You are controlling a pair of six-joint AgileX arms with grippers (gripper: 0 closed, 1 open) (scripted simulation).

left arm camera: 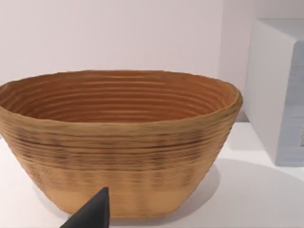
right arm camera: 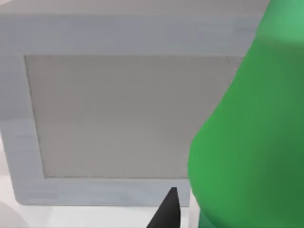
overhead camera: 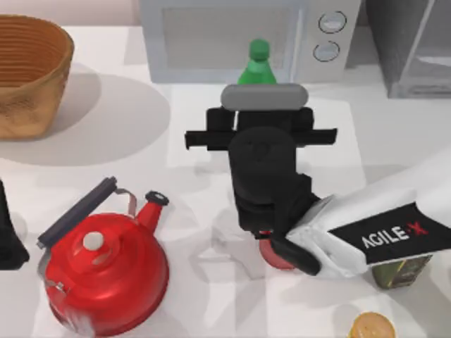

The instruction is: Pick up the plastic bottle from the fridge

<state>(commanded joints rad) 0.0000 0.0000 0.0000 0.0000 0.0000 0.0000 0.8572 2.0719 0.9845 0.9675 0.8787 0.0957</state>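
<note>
The plastic bottle (overhead camera: pixel 257 65), bright green with a rounded cap, is held up in my right gripper in front of the white microwave (overhead camera: pixel 211 42), not inside the fridge (overhead camera: pixel 416 49) at the back right. My right gripper (overhead camera: pixel 259 98) holds it from the near side, its fingers hidden under the wrist's grey bar. In the right wrist view the bottle (right arm camera: pixel 247 133) looms large, and one dark fingertip (right arm camera: pixel 167 211) sits right beside its wall. My left gripper (overhead camera: pixel 8 236) is parked at the table's left edge, facing the basket (left arm camera: pixel 118 142).
A woven basket (overhead camera: pixel 28 74) stands at the back left and a red kettle (overhead camera: pixel 106 264) at the front left. Under my right arm sit a red jar (overhead camera: pixel 271 255) and a yellow-green bottle (overhead camera: pixel 403 271). An orange round object (overhead camera: pixel 372 327) lies at the front edge.
</note>
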